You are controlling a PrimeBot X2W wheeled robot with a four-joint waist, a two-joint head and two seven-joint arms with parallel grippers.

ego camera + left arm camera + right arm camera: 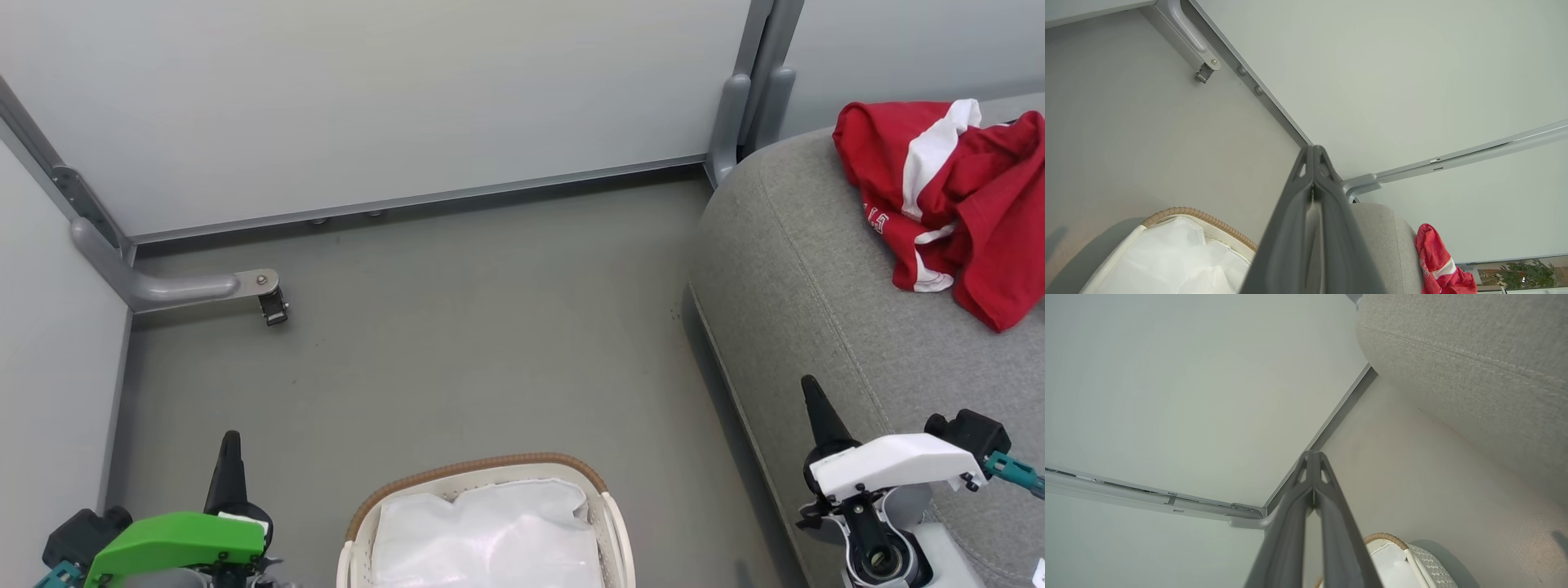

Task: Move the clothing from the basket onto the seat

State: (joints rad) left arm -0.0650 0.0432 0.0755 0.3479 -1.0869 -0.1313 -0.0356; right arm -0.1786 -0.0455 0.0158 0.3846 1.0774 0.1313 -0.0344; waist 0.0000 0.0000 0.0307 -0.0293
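**At the bottom corners of the head view: left gripper (pixel 232 441) and right gripper (pixel 808 384), both closed**

Left arm: low beside the basket (pixel 473 467), fingers pointing up, pressed together, gripping nothing.
Right arm: low over the front edge of the seat (pixel 800 269), fingers likewise together, empty.
Clothing (pixel 951 196): crumpled red-and-white heap on the seat, well apart from both grippers.
Basket: on the floor (pixel 457 327), white lining (pixel 490 531) showing.
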